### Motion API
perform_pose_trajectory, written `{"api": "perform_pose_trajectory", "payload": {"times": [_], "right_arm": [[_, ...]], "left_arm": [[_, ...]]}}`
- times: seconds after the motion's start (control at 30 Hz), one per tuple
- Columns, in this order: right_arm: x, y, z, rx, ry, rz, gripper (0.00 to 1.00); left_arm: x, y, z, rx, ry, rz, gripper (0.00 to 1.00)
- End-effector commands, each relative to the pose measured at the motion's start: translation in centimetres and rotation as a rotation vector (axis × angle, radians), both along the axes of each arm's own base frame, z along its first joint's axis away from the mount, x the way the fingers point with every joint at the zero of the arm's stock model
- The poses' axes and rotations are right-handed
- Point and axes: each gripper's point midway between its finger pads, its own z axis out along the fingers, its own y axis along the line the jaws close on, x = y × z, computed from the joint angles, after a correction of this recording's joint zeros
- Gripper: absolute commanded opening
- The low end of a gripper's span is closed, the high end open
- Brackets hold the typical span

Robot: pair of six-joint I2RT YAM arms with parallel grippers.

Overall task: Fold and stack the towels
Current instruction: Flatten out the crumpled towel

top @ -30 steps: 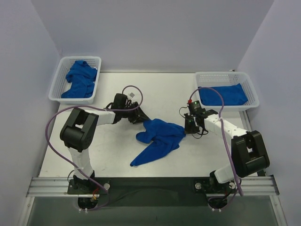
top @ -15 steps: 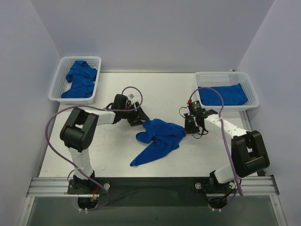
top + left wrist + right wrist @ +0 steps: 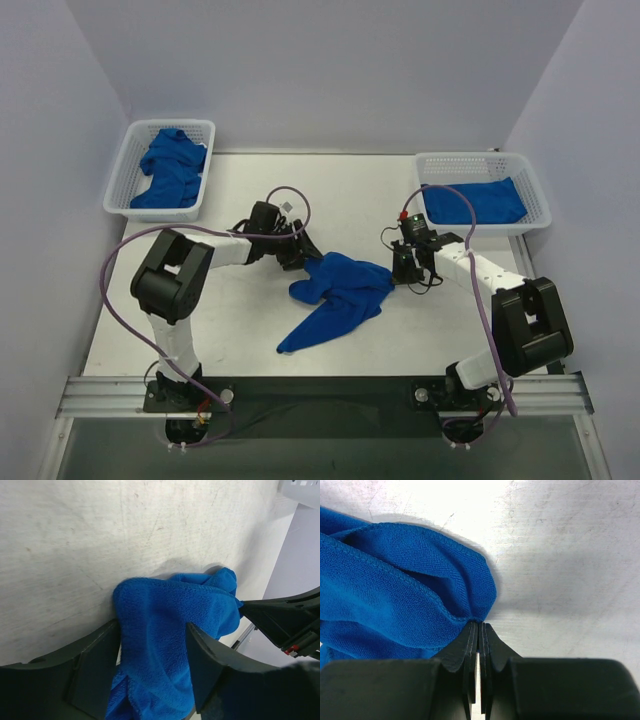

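Two white baskets flank the bench (image 3: 350, 190) at its far corners: left basket (image 3: 118, 180) holds crumpled towels (image 3: 170, 170), right basket (image 3: 537, 200) a flat one. Your towel (image 3: 335, 295) lies bunched mid-bench. Right claw (image 3: 478, 626) pinches its hem tight; left claw (image 3: 152, 640) gapes astride the opposite edge. Scuffed grey surface, plain pale walls.

The pale table (image 3: 240, 335) bears a crumpled towel (image 3: 335, 295) mid-way, with a left basket (image 3: 120, 188) and a right basket (image 3: 536, 200) at its far corners, the left perhaps overhanging.
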Motion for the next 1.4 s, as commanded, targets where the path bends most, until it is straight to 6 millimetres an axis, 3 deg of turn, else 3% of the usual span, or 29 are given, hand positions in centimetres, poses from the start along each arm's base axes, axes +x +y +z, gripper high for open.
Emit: {"api": "perform_pose_trajectory", "payload": {"times": [0.0,0.23,0.5,0.83,1.13,1.23,1.37], "right_arm": [[0.3,0.4,1.0,0.005,-0.016,0.006,0.0],[0.0,0.2,1.1,0.002,-0.02,0.003,0.0],[-0.2,0.0,1.1,-0.002,-0.023,0.003,0.0],[-0.2,0.0,1.0,-0.001,-0.02,0.002,0.0],[-0.2,-0.1,1.1,-0.003,-0.022,0.002,0.0],[0.0,0.0,1.4,-0.003,-0.034,0.005,0.0],[0.8,-0.3,2.7,-0.023,-0.08,0.017,0.0]], "left_arm": [[-0.6,-0.5,-1.6,0.042,0.061,0.019,0.62],[1.3,-0.1,-0.5,0.01,0.014,0.083,0.48],[3.3,0.1,2.0,-0.06,-0.062,0.116,0.43],[2.9,-0.3,1.8,-0.094,-0.051,0.089,0.34],[3.0,-0.1,1.5,-0.08,-0.075,0.074,0.11],[3.5,0.1,2.6,-0.074,-0.124,0.066,0.0],[4.3,0.6,4.6,-0.036,-0.236,0.026,0.0]]}}
